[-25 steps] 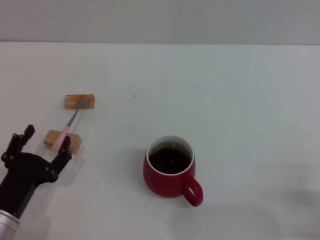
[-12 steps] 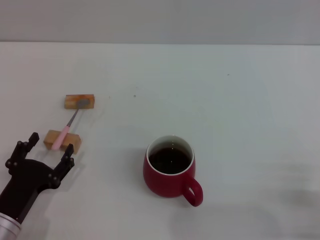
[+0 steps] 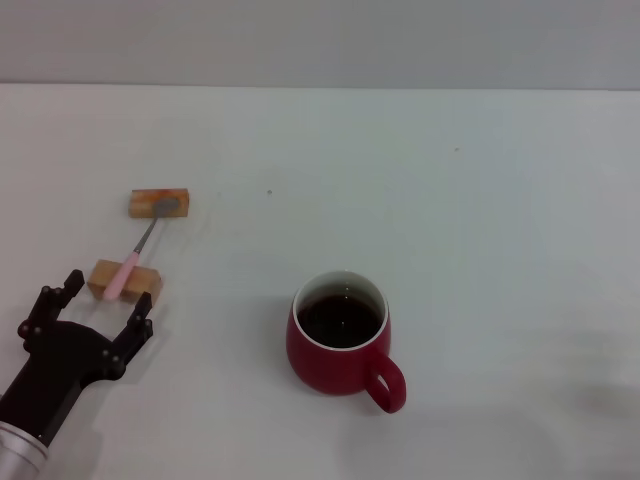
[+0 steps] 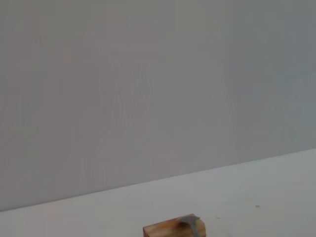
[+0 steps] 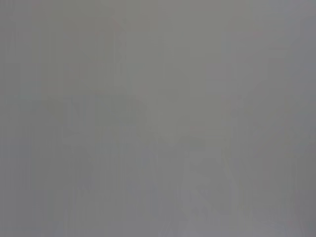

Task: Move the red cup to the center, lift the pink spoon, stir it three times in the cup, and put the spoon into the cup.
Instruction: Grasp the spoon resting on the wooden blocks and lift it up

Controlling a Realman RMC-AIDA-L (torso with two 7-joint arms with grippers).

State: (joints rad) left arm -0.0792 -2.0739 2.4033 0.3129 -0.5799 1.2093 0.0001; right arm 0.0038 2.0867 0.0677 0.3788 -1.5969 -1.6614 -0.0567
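The left gripper (image 3: 97, 312) sits low at the near left of the counter (image 3: 480, 220), its jaws spread open and empty. Compared with a second ago it has drawn back toward the robot: then its right finger overlapped the near block beside the spoon's handle, half a second ago the fingertips were just short of that block, and now they lie a little nearer the robot again, apart from the block.

Just beyond the open jaws lies the near block (image 3: 124, 281), with the pink handle of the spoon (image 3: 133, 256) resting across its top. The spoon runs away from the jaws, its grey neck bridging the gap to the far block (image 3: 158, 203), where the bowl rests. Spoon and both blocks lie where they did in the earlier frames. In the left wrist view only the far block (image 4: 174, 229) shows at the edge, with the grey spoon bowl (image 4: 191, 221) on it, before a plain wall.

The cup (image 3: 340, 334) stands upright well off to the right of the jaws, near the middle of the counter, unmoved, its handle turned toward the robot and its inside dark.

The right gripper is out of sight; its wrist view shows only flat grey.
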